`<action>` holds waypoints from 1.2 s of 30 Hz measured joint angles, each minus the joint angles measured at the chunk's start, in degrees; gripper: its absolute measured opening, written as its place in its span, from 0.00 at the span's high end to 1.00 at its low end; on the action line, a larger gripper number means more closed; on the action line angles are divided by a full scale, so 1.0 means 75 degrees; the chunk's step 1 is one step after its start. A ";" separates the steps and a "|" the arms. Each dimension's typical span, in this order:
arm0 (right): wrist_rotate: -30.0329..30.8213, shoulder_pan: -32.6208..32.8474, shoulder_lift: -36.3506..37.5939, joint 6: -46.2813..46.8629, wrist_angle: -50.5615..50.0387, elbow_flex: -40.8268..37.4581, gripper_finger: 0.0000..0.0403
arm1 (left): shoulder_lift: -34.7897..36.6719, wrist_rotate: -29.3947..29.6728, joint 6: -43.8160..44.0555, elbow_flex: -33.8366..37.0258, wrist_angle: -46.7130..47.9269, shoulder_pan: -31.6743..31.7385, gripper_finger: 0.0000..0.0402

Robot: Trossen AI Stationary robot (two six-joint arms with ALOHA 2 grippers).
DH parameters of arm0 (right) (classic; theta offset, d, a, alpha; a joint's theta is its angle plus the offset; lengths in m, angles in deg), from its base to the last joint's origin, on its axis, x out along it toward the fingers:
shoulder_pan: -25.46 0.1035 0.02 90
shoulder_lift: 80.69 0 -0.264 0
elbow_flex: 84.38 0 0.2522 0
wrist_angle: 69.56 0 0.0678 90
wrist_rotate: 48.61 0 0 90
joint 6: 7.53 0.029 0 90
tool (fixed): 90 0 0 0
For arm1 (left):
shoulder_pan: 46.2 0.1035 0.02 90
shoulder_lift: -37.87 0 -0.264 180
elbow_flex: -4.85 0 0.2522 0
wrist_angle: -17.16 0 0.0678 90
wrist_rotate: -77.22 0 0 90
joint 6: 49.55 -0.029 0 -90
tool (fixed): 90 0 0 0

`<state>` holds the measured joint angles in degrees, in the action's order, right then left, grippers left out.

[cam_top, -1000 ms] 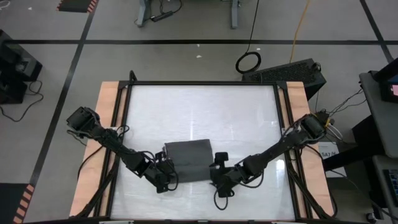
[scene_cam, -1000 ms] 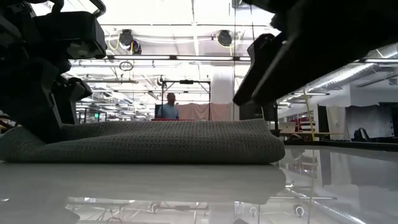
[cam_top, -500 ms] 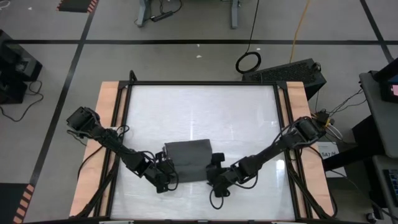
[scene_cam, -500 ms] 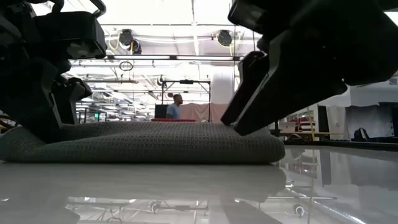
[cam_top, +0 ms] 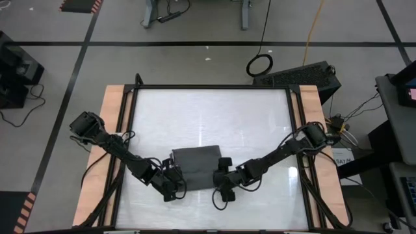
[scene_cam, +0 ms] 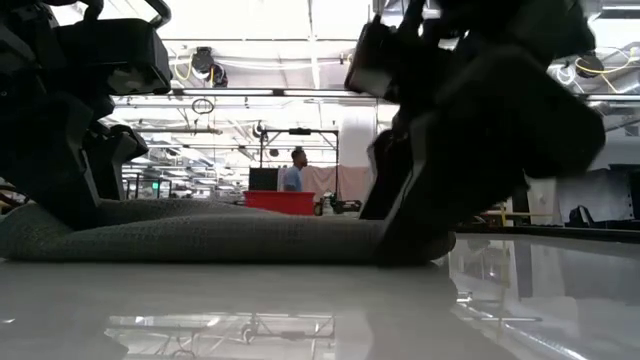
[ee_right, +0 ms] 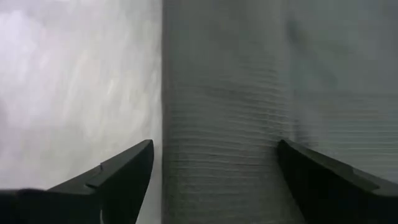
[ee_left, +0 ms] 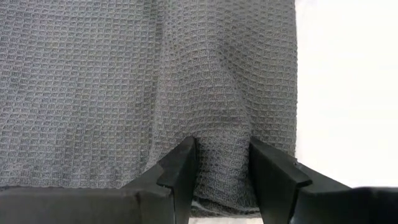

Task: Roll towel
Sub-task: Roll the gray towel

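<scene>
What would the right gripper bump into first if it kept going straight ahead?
Most likely the towel. The right gripper is open, its fingers spread astride the towel's near edge, so the grey cloth lies directly ahead, seemingly already between them.

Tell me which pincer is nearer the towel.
Left. The left pincer is shut on a fold of the towel at its near-left corner; the right pincer is open, straddling the near-right edge.
</scene>
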<state>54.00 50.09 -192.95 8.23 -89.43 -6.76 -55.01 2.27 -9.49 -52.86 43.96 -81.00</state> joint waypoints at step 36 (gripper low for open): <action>-0.0525 -0.0095 -0.0170 0.0409 0.0207 0.0012 0.26 | 0.0822 0.0364 -0.1268 -0.0140 -0.0320 -0.0629 0.25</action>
<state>50.06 49.38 -194.23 11.30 -87.88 -6.68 -48.85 5.00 -19.00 -53.91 41.55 -85.72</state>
